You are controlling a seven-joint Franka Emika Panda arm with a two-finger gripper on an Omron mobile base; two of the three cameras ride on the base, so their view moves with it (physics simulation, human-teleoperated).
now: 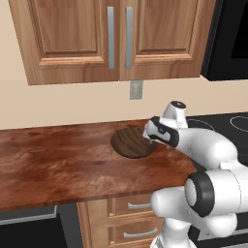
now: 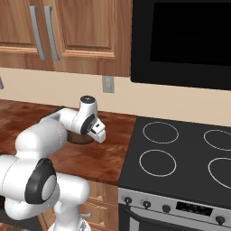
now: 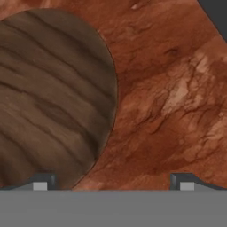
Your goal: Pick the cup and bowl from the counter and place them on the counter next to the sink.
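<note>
gripper (image 3: 113,186): fingers spread wide, holding nothing | bowl (image 1: 132,143): flat on the counter (image 1: 58,164) beside the stovetop (image 2: 180,158) | pose: hand low over the bowl's near rim, one fingertip above it, likely lining up an edge grasp

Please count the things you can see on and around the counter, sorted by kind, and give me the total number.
Bowl: 1, dark brown, on the counter
Stovetop: 1
Burner rings: 4
Wall outlets: 2
Upper cabinet doors: 2
Gripper: 1, open, above the rim of the bowl
Total: 11
</note>
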